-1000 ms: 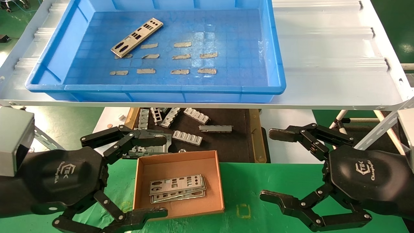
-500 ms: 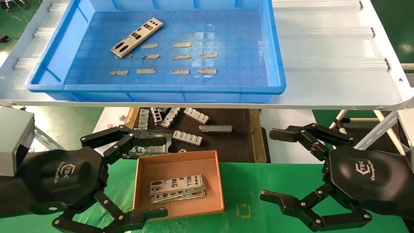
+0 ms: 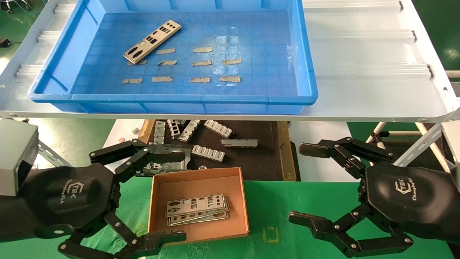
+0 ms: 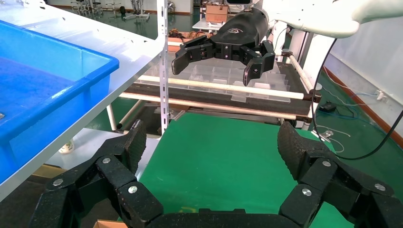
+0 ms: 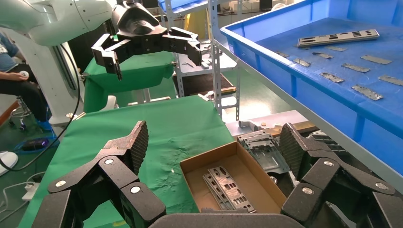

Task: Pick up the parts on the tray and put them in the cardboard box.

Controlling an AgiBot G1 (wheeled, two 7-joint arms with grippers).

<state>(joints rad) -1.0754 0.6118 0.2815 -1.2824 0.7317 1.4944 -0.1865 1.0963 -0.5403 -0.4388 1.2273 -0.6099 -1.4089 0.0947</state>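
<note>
One silver-grey punched plate [image 3: 152, 41] lies in the far left part of the blue tray [image 3: 169, 98], also seen in the right wrist view [image 5: 338, 37]. The brown cardboard box [image 3: 198, 174] sits on the green table and holds a stack of plates [image 3: 197, 209], which the right wrist view also shows [image 5: 227, 188]. My left gripper [image 3: 176, 196] is open and empty, just left of the box. My right gripper [image 3: 302, 184] is open and empty, to the right of the box, over the green table.
Small grey patches [image 3: 201, 63] lie on the tray floor. The tray rests on a white shelf panel [image 3: 366, 64] above the table. Below it a dark mat [image 3: 248, 158] holds ridged grey brackets [image 3: 208, 152]. Shelf posts [image 5: 216, 57] stand near the table edge.
</note>
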